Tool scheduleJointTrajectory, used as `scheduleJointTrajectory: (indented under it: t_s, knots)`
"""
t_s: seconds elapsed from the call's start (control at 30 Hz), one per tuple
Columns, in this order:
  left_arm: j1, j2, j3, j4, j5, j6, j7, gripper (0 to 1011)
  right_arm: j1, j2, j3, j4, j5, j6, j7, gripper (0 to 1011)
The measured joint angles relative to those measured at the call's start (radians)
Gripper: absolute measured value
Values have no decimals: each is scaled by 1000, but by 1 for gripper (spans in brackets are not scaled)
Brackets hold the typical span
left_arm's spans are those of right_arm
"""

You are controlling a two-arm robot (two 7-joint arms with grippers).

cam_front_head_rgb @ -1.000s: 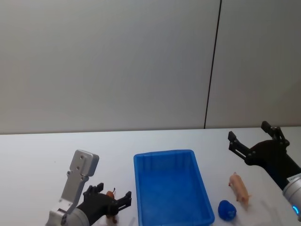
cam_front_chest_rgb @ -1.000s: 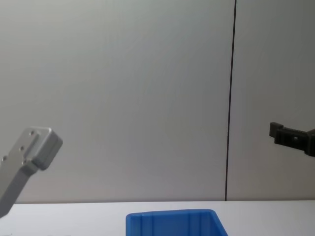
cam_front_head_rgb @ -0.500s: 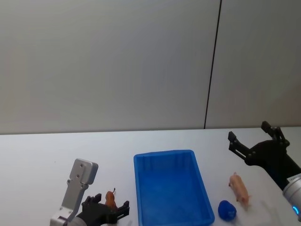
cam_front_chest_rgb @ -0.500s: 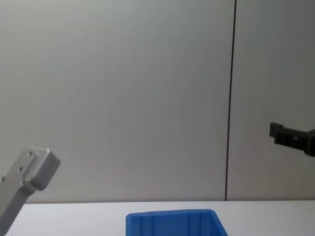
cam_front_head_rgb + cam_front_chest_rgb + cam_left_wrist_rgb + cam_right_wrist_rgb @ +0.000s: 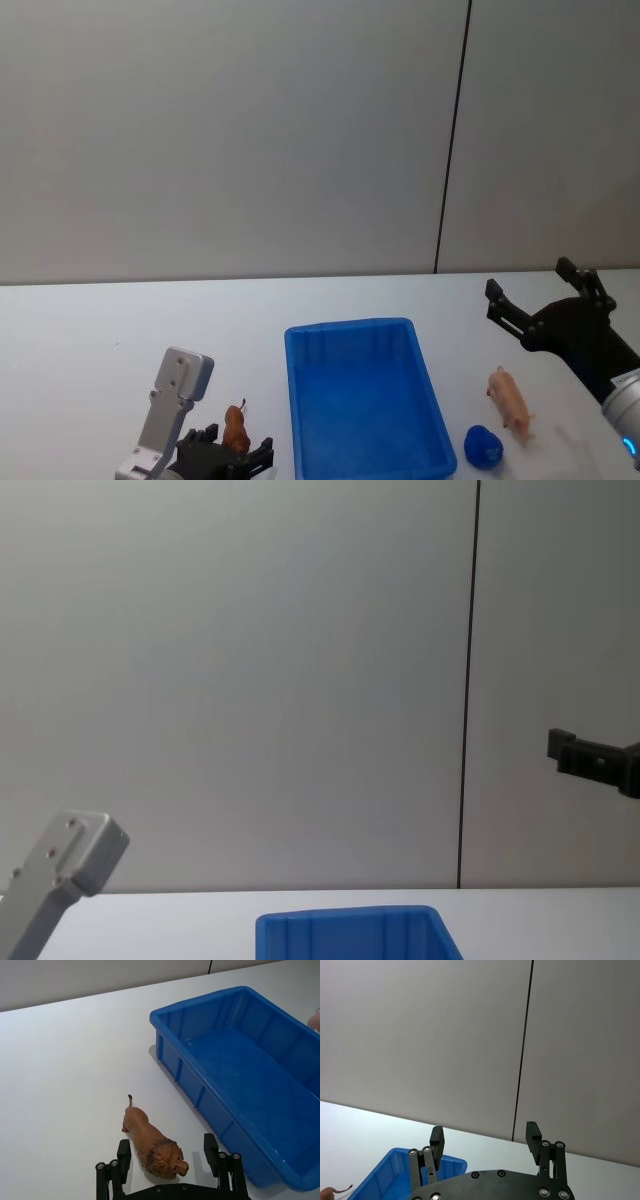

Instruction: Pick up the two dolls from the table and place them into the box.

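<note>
Since the earlier frame the left arm has sunk lower and drawn back toward the robot, so the lion doll (image 5: 150, 1141) is now more uncovered on the table (image 5: 90, 330); the right arm has not changed.

What could go wrong: the lion stands slanted between the fingers, with only its head and mane inside the gap. If the left pincer (image 5: 167, 1146) closes here, I think it may catch only the head, and the doll could turn or slip out when lifted. The box (image 5: 293, 400) is just beside it, so a sideways swing may knock its wall.

The left pincer is wide open, one finger on each side of the lion's head, with a gap on both sides; it holds nothing. The right pincer (image 5: 526, 277) is also spread open and empty, raised above the table beyond the pig doll (image 5: 509, 398), which lies to the right of the box.
</note>
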Motion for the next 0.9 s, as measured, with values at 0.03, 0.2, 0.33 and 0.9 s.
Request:
scheduleJointTrajectory:
  t_s: [0.03,0.2,0.33,0.9]
  knots:
    - [-2,-2,1,5,3,0,-1,934,0,0,0,0,0,0,0,1001]
    - [-6,-9,3,18,13,-1,-2,823,0,0,0,0,0,0,0,1001]
    - [-9,-14,5,26,25,-3,-1,703,0,0,0,0,0,0,0,1001]
    - [6,-6,3,-24,96,18,74,432,0,0,0,0,0,0,0,1001]
